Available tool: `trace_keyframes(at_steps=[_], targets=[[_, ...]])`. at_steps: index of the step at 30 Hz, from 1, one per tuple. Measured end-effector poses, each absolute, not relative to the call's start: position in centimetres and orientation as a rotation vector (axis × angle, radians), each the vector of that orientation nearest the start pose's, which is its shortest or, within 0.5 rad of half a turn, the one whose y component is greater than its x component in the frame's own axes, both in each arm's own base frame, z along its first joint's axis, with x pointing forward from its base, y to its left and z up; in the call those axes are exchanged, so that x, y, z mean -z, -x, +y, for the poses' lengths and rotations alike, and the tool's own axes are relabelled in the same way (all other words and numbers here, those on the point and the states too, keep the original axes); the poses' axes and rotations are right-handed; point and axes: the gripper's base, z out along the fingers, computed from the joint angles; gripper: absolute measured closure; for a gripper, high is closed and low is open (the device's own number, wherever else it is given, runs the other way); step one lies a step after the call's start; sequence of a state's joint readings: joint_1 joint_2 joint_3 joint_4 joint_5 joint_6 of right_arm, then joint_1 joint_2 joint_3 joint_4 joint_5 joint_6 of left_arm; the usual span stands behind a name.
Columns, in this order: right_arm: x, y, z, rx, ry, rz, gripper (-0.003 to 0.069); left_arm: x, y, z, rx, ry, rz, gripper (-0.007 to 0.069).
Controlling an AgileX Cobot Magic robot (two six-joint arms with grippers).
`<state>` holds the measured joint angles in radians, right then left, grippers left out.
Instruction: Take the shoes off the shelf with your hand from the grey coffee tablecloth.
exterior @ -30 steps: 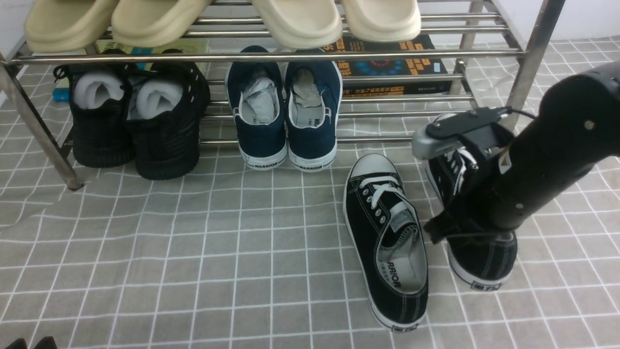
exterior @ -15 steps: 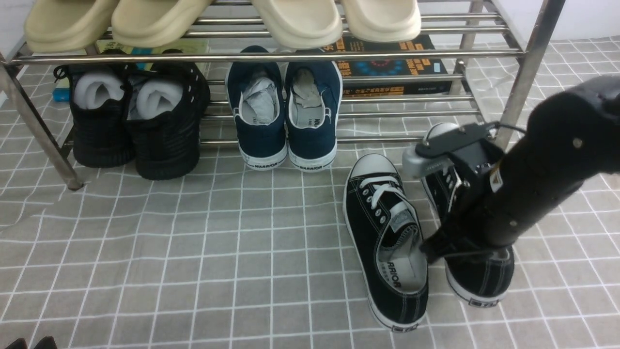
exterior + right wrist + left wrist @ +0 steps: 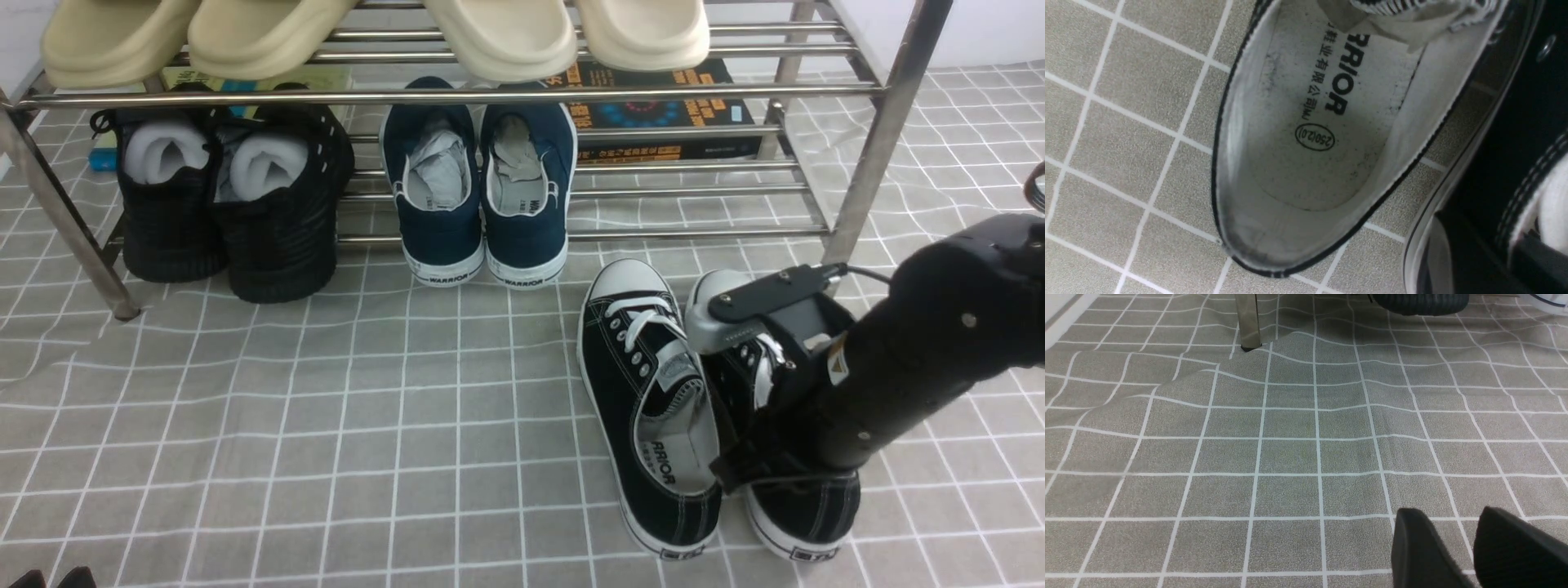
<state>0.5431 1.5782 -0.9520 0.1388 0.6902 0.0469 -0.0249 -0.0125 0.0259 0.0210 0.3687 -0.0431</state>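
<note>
- Step in hand: setting down the second shoe (image 3: pixel 808 514). The first shoe (image 3: pixel 649 408) lies flat on the tablecloth (image 3: pixel 326 425), at 5 o'clock from the centre of the front view. Its toe points to 12 o'clock, toward the rack (image 3: pixel 457 94).
- The second shoe is just beside the first, at its 3 o'clock, under the right arm (image 3: pixel 922 343). Both shoes are off the rack. Whether the second sole rests fully on the tablecloth cannot be told.
- The right claw (image 3: pixel 759 474) reaches down at the opening of the second shoe. The wrist hides its fingertips. Judgement: it is clenched on the shoe's side wall.
- The left claw (image 3: pixel 1470 539) is parted and grasps nothing. It hovers over bare tablecloth at the 7 o'clock corner of the front view.
- Next move, as a judgement:
  - Lower the second shoe until the sole sits flat.
  - Release the right claw.
  - Lift straight up, so that the fingers snag no laces and do not nudge the first shoe.
- The right wrist view shows the printed insole of the first shoe and a strip of tablecloth between the two heels.
- The left wrist view shows the parted fingers of the left claw, the foot of a rack leg (image 3: pixel 1248 330) and a wrinkle in the tablecloth beside it.
- The front view alone shows both shoes relative to the rack.
</note>
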Motion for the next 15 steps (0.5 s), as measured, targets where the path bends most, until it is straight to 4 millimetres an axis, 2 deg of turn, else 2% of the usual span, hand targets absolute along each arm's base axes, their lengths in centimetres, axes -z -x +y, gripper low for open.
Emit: trace_keyframes(at_steps=[4, 7, 8, 9, 10, 11, 14, 15], targets=[[-21.2, -25.2, 16.1, -0.288, 0.560, 2.778, 0.0492, -17.2, -5.3, -0.1, 0.026, 0.004, 1.866, 0.0385], [-23.0, -25.5, 16.4, -0.292, 0.576, 2.794, 0.0358, -17.2, -5.3, -0.1, 0.026, 0.004, 1.866, 0.0385], [-23.0, -25.5, 16.4, -0.291, 0.577, 2.798, 0.0358, -17.2, -5.3, -0.1, 0.026, 0.004, 1.866, 0.0385], [-24.4, -25.7, 16.5, -0.295, 0.590, 2.783, 0.0337, -17.2, -5.3, -0.1, 0.026, 0.004, 1.866, 0.0385], [-25.6, -25.5, 16.5, -0.297, 0.605, 2.774, 0.0338, -17.2, -5.3, -0.1, 0.026, 0.004, 1.866, 0.0385], [-25.9, -25.5, 16.5, -0.300, 0.604, 2.766, 0.0340, -17.2, -5.3, -0.1, 0.026, 0.004, 1.866, 0.0385], [-29.8, -23.9, 15.3, -0.287, 0.630, 2.702, 0.0438, -17.2, -5.3, -0.1, 0.026, 0.004, 1.866, 0.0385], [-31.1, -22.9, 14.6, -0.275, 0.636, 2.674, 0.0494, -17.2, -5.3, -0.1, 0.026, 0.004, 1.866, 0.0385]])
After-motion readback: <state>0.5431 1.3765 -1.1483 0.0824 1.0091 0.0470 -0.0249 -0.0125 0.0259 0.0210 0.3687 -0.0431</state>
